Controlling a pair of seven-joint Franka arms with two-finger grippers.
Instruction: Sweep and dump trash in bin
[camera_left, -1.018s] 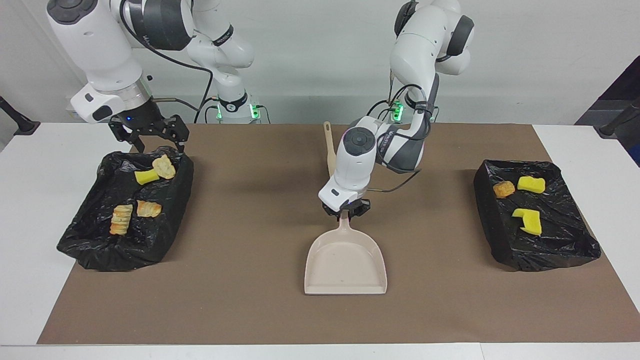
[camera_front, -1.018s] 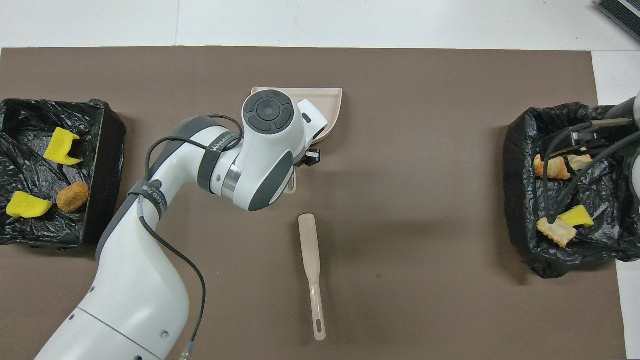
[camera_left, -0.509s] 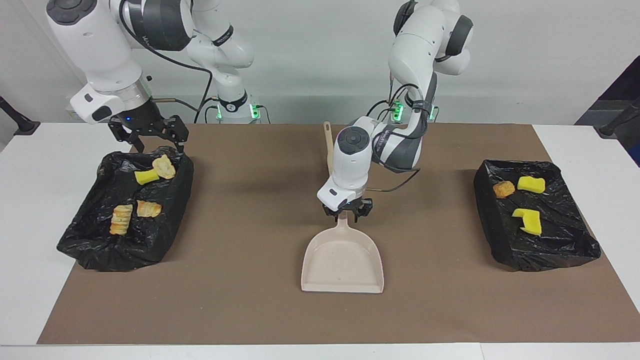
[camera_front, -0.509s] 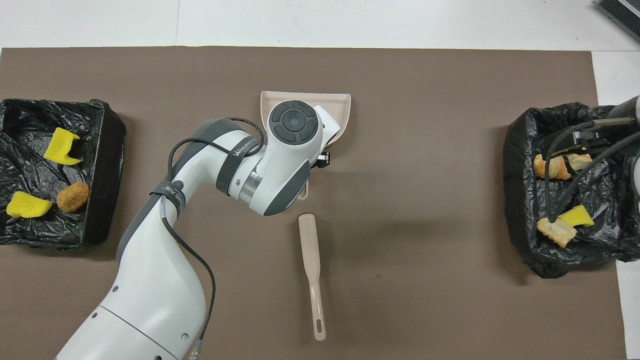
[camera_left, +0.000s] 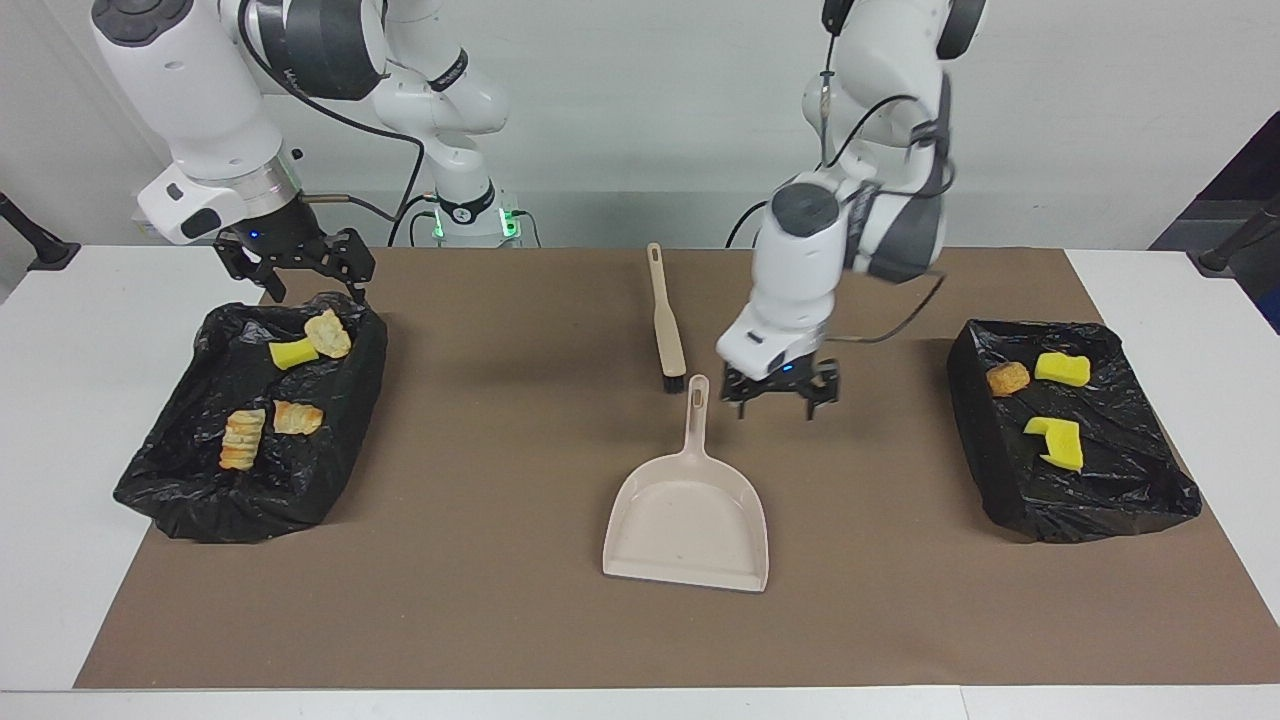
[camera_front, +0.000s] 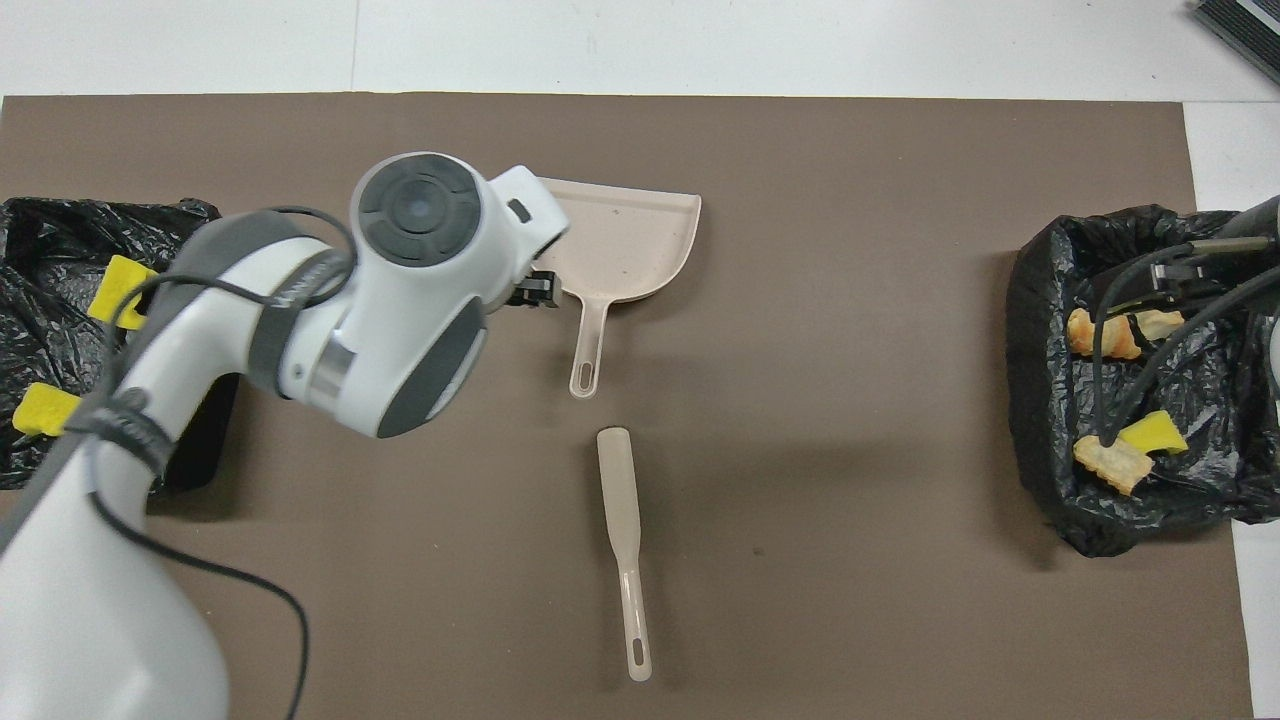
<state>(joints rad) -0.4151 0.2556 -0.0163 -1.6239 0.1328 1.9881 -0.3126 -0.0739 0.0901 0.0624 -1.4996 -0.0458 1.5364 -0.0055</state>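
Note:
The beige dustpan (camera_left: 688, 520) lies flat on the brown mat, its handle (camera_left: 697, 400) toward the robots; it also shows in the overhead view (camera_front: 625, 245). My left gripper (camera_left: 775, 400) is open and empty, raised over the mat beside that handle, toward the left arm's end. The beige brush (camera_left: 665, 320) lies nearer to the robots than the dustpan. The trash lies in two bins: yellow sponge (camera_left: 292, 353) and bread chunks (camera_left: 243, 438) in one, yellow sponge pieces (camera_left: 1060, 440) and a brown chunk (camera_left: 1007, 378) in the other. My right gripper (camera_left: 300, 275) is open and waits over the first bin's rim.
A black-lined bin (camera_left: 200, 510) stands at the right arm's end of the mat, another black-lined bin (camera_left: 1000, 470) at the left arm's end. The left arm's body covers part of that bin in the overhead view (camera_front: 60, 330). White table borders the mat.
My left gripper has let go of the dustpan's handle, opened, risen and swung toward the left arm's end. The dustpan stays on the mat. The right arm has not moved.

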